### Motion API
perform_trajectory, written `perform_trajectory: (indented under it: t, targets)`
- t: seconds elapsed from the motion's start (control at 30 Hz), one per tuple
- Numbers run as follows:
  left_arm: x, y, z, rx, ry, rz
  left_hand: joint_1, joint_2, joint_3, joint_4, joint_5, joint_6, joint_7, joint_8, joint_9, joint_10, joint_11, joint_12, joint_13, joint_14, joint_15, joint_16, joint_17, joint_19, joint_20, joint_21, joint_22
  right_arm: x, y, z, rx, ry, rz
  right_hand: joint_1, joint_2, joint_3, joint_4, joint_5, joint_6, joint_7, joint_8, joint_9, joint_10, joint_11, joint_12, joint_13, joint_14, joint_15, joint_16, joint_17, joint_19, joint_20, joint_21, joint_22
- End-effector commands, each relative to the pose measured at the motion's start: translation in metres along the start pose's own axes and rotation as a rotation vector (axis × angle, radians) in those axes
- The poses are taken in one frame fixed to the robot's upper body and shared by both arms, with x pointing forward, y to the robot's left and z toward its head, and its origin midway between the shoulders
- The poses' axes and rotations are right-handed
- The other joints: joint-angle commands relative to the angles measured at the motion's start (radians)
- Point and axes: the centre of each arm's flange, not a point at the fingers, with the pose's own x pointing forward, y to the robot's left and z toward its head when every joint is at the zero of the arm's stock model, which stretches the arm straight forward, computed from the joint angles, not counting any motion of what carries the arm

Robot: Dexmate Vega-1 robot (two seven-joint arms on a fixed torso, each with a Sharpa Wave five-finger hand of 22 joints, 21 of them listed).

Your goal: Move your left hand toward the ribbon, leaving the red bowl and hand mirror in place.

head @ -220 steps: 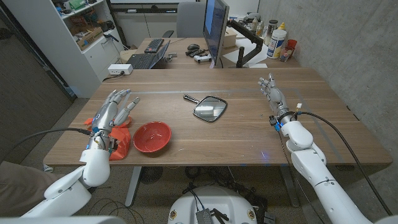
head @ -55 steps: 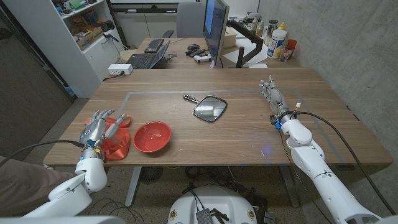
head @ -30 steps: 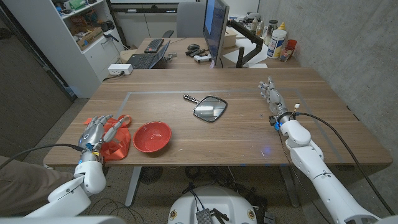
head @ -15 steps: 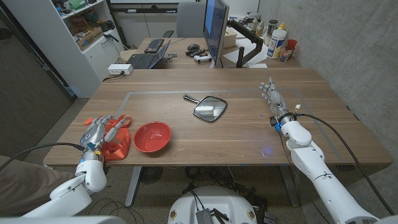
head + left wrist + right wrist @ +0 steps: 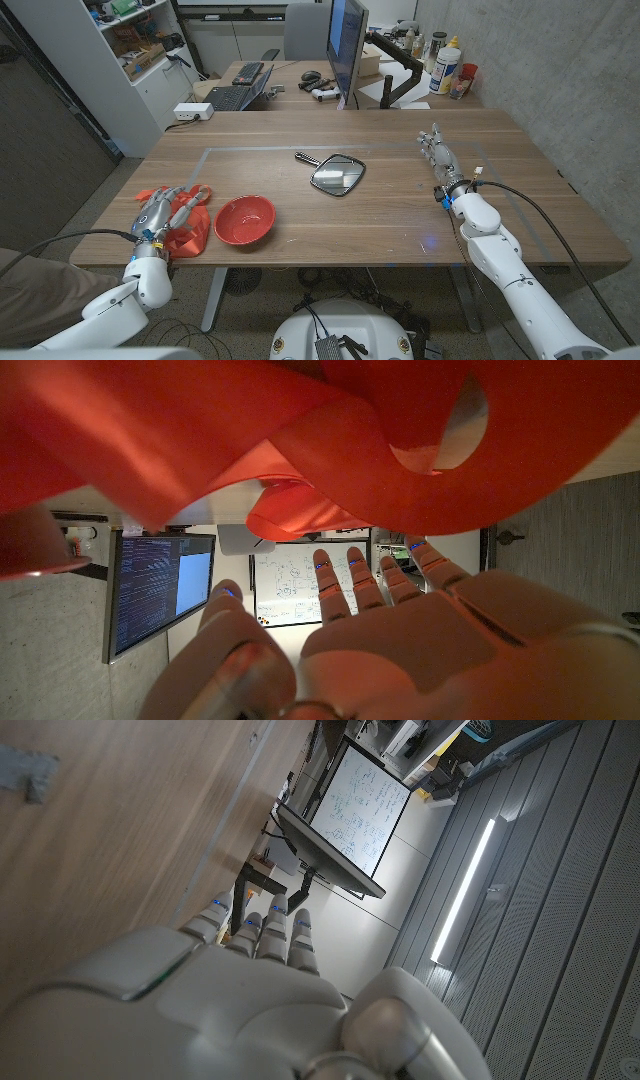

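A crumpled red ribbon point(image 5: 190, 226) lies at the table's near left edge, beside a red bowl point(image 5: 244, 218). My left hand point(image 5: 157, 213) sits over the ribbon's left part, fingers apart and stretched forward, holding nothing. In the left wrist view the ribbon point(image 5: 300, 430) hangs in folds just past my left hand point(image 5: 400, 620). A hand mirror point(image 5: 336, 173) lies flat mid-table. My right hand point(image 5: 438, 153) stands over the table's right side, fingers straight and apart; the right wrist view shows its palm point(image 5: 240, 990).
A desk behind the wooden table point(image 5: 400, 220) carries a monitor point(image 5: 345, 45), a keyboard point(image 5: 247, 72) and bottles point(image 5: 447, 65). Shelves point(image 5: 130, 40) stand at the back left. A concrete wall runs along the right.
Since seven seconds ago my left hand has drawn back toward the near edge, down onto the ribbon. In the last second it has hardly moved. Bowl, mirror and right hand stay put.
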Motion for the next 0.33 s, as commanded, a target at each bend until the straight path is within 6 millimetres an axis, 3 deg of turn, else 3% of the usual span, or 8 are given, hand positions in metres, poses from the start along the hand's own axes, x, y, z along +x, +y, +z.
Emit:
perform_trajectory:
  t: [0.03,0.33]
  targets:
    - [0.0015,-0.0031,-0.0006,-0.005,-0.003,-0.004,-0.005,0.003,0.001,-0.006,0.003,0.002,-0.002,0.000,0.004,-0.001,-0.002,0.006,0.002,-0.006,-0.026,0.003,0.004,0.008,-0.002,0.007,0.003,0.0017,-0.0010,-0.0011,-0.002,0.003,0.001,0.005,0.037,0.008,0.003,0.006,0.003,0.002,0.001,0.003,0.000,-0.002,0.000,0.000,-0.004,-0.002,0.005,0.002,-0.003,0.001,0.000,0.003]
    - [0.0012,-0.0029,-0.0004,-0.005,0.000,0.003,-0.005,0.003,0.001,-0.006,0.004,0.002,-0.002,0.000,0.005,-0.002,-0.002,0.006,0.002,-0.006,-0.026,0.003,0.004,0.008,-0.003,0.006,0.003,0.0048,-0.0013,-0.0006,-0.002,-0.002,0.003,0.005,0.037,0.008,0.003,0.006,0.004,0.003,0.001,0.003,0.000,-0.002,-0.001,0.000,-0.004,-0.002,0.005,0.002,-0.003,0.002,0.000,0.003]
